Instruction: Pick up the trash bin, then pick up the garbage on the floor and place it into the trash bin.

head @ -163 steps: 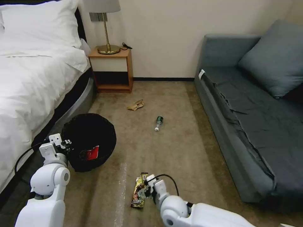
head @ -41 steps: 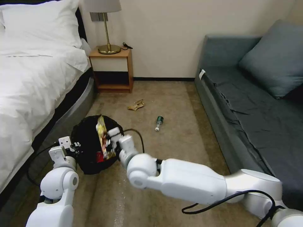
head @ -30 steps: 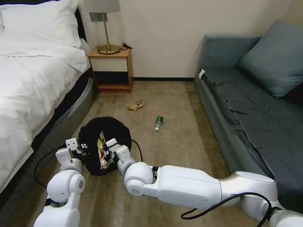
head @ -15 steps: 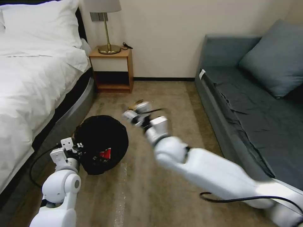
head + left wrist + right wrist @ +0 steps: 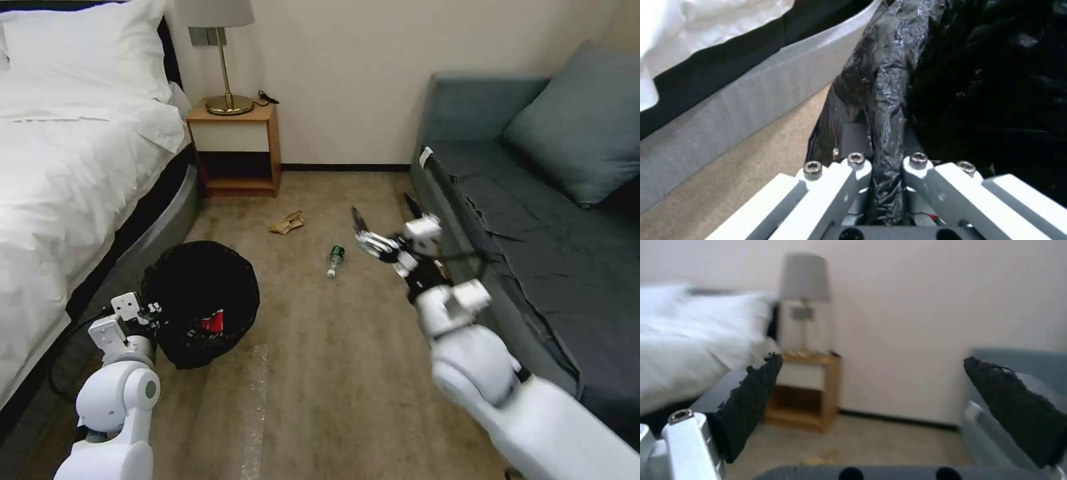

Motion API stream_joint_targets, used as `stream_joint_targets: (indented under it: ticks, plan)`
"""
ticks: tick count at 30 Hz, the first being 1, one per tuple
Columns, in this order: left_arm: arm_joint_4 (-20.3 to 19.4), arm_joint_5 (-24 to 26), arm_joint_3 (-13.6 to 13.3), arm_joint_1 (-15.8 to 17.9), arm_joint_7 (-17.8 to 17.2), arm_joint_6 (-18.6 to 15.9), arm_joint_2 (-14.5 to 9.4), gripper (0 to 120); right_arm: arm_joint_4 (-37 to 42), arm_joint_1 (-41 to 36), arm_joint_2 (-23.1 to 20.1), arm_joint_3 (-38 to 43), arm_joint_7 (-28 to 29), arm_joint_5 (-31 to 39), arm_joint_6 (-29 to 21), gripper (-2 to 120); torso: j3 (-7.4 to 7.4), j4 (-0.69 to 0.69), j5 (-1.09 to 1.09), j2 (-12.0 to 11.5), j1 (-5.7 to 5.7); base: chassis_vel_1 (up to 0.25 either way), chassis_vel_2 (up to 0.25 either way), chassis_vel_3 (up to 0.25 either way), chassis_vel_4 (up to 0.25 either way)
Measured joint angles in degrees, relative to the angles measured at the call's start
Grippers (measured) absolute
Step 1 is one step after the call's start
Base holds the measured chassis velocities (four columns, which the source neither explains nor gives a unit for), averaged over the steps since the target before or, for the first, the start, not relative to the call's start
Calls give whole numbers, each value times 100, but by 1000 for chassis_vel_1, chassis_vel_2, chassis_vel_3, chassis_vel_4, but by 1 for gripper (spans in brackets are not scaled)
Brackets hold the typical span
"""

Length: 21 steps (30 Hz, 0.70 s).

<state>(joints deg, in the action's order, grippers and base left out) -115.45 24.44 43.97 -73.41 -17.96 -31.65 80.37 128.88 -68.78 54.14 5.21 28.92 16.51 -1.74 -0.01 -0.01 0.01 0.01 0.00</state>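
Two end effectors are at work in our bedroom scene. Our left end effector (image 5: pixel 143 313), near and to the left, is clamped on the black liner at the rim of the trash bin (image 5: pixel 200 300); in the left wrist view its fingers (image 5: pixel 856 166) pinch a fold of that liner (image 5: pixel 889 110) between them. We hold the trash bin over the carpet just beside the bed (image 5: pixel 73 153), its mouth tilted toward us, and a red-and-white packet (image 5: pixel 212 323) lies inside it against the dark liner. Our right end effector (image 5: pixel 387 217) hangs in the air above the carpet close to the grey sofa (image 5: pixel 533 227), blurred, with its dark fingers (image 5: pixel 753 400) spread wide and nothing between them. On the floor, a small clear bottle (image 5: pixel 335 259) with a green label lies on its side just left of the right end effector. Farther off, a tan paper scrap (image 5: pixel 287 223) rests on the carpet, between the bottle and the wooden nightstand (image 5: pixel 237 147). On the nightstand stands a brass lamp (image 5: pixel 225 60), against the far wall.
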Motion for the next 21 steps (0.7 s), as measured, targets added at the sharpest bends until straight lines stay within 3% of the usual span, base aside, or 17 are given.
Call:
stream_joint_targets:
  ticks: [4,21]
  plan:
    - [39,-4,7,32,3,26,-6,3,-16,-822,344,149,70,-828,182,100,0,-1,-1,0,0,0,0,0,0]
    - [15,-16,143,-17,6,60,28,3,-317,-1353,1224,128,-88,-1420,592,100,0,1,-2,0,0,0,0,0,0]
